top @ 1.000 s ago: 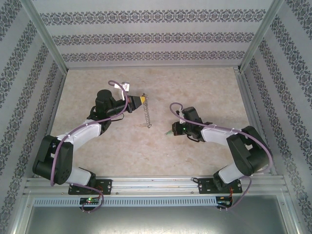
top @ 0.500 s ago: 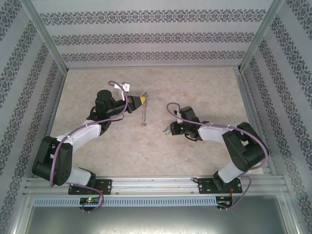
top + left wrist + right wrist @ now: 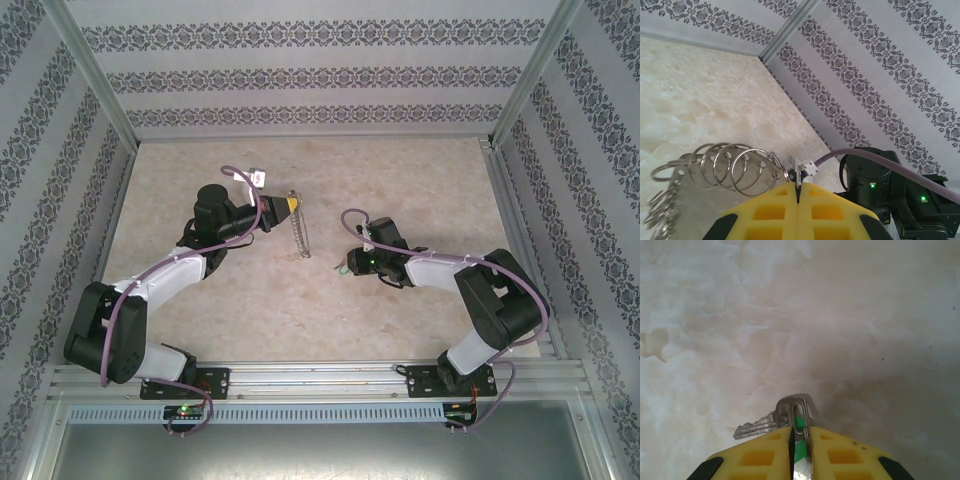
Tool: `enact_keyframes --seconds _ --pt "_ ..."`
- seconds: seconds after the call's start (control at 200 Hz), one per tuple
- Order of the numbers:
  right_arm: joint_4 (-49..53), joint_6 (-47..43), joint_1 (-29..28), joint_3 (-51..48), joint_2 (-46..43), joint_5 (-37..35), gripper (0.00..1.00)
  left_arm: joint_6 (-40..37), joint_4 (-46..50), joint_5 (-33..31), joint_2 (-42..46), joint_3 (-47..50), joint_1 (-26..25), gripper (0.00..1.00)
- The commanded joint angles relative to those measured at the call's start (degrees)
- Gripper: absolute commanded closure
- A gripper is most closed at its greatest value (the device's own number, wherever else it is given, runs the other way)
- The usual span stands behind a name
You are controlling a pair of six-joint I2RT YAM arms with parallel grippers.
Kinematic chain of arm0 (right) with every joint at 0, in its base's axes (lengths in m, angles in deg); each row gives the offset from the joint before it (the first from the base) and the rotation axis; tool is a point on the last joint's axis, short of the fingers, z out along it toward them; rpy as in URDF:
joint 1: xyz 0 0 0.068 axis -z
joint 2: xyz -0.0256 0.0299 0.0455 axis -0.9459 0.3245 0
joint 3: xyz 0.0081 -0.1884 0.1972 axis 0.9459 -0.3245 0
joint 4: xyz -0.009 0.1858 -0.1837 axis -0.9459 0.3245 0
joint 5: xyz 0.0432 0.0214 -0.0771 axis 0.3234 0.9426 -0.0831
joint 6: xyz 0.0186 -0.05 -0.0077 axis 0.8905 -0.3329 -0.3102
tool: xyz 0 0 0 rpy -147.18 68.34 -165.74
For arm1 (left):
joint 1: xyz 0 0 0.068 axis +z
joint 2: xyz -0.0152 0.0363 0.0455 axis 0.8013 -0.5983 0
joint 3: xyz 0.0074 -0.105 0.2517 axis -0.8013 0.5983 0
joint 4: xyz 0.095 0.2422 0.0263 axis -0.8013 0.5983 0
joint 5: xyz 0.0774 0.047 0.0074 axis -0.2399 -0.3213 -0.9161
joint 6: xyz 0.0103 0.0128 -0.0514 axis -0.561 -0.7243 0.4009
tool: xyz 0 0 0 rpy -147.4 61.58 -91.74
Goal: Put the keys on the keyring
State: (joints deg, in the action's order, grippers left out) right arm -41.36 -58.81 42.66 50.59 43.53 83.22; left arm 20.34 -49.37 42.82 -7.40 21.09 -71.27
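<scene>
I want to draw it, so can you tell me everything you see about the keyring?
The keyring is a flat grey metal plate edged with lots of shiny silver split rings, bunched up like a spring. The left gripper pinches one of its rings between shut yellow fingers, holding it over the marbled table. From above it shows edge-on, as a thin line beside that gripper.

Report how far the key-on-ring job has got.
Done: the keyring is gripped. In hand: the left hand pinches the keyring by one of its rings; the right hand is still part open around the green-headed key. Left: the key is not on the ring yet, and the hands sit well apart.
</scene>
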Motion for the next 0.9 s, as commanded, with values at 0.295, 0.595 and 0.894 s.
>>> enact_keyframes --seconds 0.295,0.595,0.894 --pt "-1.54 0.64 -0.57 1.51 2.59 -0.90 0.87 -1.64 -0.58 0.70 2.19 0.59 -0.70 1.00" --pt "-2.16 0.99 -0.26 1.43 2.65 -1.14 1.00 -1.67 -0.59 0.80 2.19 0.65 -0.66 1.00" --pt "-4.53 2.87 2.63 -1.31 -2.70 2.94 1.00 -2.38 -0.50 0.64 2.69 1.32 -0.66 1.00"
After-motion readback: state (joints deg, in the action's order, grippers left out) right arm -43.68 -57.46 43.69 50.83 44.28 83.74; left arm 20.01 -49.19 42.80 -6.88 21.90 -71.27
